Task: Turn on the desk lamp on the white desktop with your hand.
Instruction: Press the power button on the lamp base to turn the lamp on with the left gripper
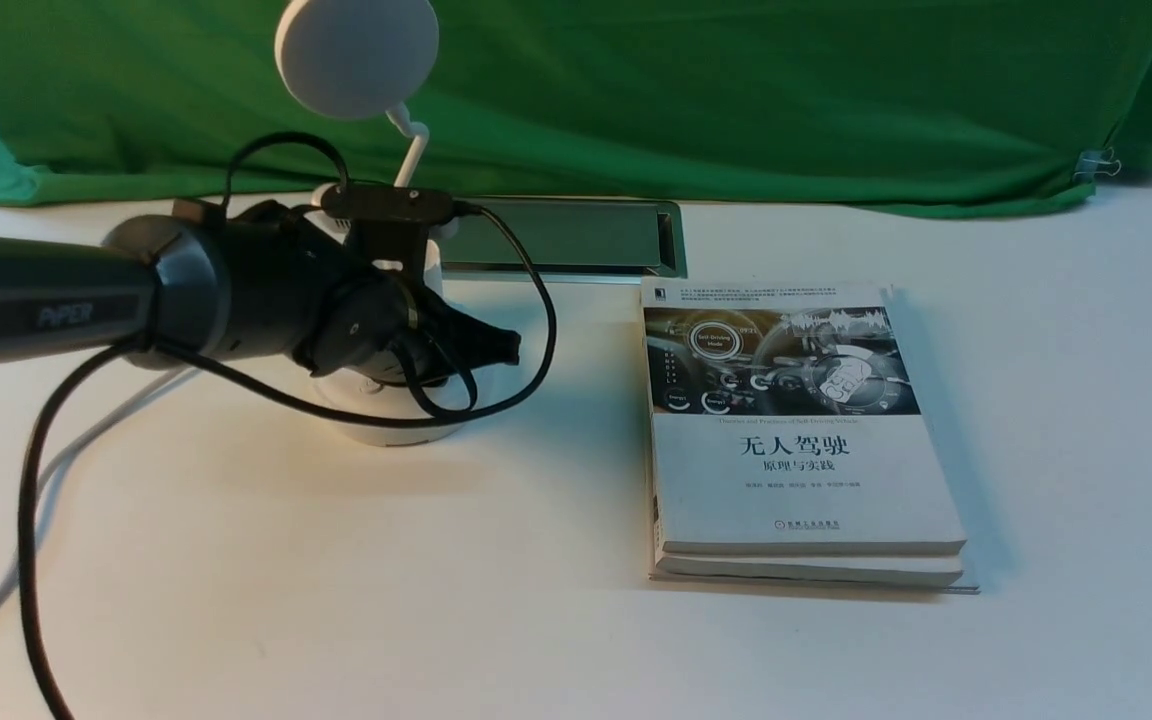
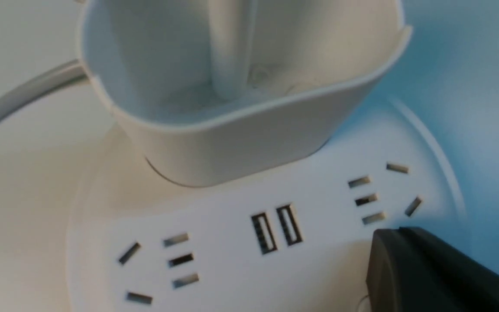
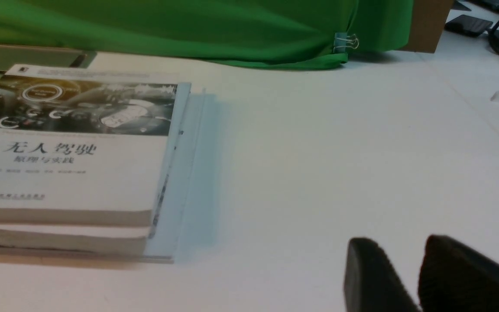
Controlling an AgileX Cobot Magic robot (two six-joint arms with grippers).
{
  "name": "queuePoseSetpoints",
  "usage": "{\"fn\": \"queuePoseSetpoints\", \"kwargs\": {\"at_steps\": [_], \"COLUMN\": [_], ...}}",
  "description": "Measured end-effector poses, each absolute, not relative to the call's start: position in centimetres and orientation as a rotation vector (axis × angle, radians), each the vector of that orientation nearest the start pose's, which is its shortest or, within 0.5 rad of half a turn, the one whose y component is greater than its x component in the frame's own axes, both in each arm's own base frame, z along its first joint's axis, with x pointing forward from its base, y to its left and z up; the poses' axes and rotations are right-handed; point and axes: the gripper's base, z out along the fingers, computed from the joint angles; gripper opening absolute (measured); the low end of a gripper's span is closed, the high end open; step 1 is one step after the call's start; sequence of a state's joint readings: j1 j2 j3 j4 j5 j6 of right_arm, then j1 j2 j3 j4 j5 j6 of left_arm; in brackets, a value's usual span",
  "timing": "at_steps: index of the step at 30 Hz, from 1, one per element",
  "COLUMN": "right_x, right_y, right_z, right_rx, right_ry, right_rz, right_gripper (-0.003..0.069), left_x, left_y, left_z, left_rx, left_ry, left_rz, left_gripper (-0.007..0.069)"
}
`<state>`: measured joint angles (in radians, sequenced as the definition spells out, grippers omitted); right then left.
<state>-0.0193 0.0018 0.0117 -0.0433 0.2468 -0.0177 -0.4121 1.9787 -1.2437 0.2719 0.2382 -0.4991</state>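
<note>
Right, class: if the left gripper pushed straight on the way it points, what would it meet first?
Most likely the top of the desk lamp's round base, beside the USB ports. The left gripper's fingers look very near it, though the exact gap is unclear.

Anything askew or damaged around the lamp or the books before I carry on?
Nothing looks damaged or spilled. The stacked books sit slightly uneven, and the left arm's black cable loops across the front of the lamp base.
</note>
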Motion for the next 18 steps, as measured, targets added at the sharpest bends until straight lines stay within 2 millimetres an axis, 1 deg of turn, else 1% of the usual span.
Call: {"fn": "queuePoseSetpoints", "kwargs": {"at_steps": [3,7,10,12,15,18], "right_x": [5.6,5.6,5.6,5.6,5.6,5.6], "right_y": [-0.2,-0.2,-0.2,-0.2,-0.2,-0.2], "right_z": [18.7,18.7,18.7,18.7,18.7,18.7], "right_rx": [-0.027,-0.027,-0.027,-0.027,-0.027,-0.027], "right_ry": [1.744,1.744,1.744,1.744,1.744,1.744], "right_rz": [-0.067,-0.067,-0.067,-0.067,-0.067,-0.067], "right_gripper": [0.0238,0.0238,0.0238,0.0238,0.0238,0.0238], "left_x": [38.6,38.6,38.3,38.1,38.1,38.0], "left_y": [-16.3,-16.2,-16.0,-15.8,-15.8,-15.8], "left_z": [16.3,16.8,17.4,18.2,18.3,18.0], "left_rx": [0.184,0.2,0.206,0.213,0.217,0.217], "left_ry": [2.445,2.436,2.448,2.436,2.431,2.444], "left_rz": [-0.216,-0.204,-0.181,-0.174,-0.172,-0.166], "left_gripper": [0.0001,0.0001,0.0001,0.0001,0.0001,0.0001]}}
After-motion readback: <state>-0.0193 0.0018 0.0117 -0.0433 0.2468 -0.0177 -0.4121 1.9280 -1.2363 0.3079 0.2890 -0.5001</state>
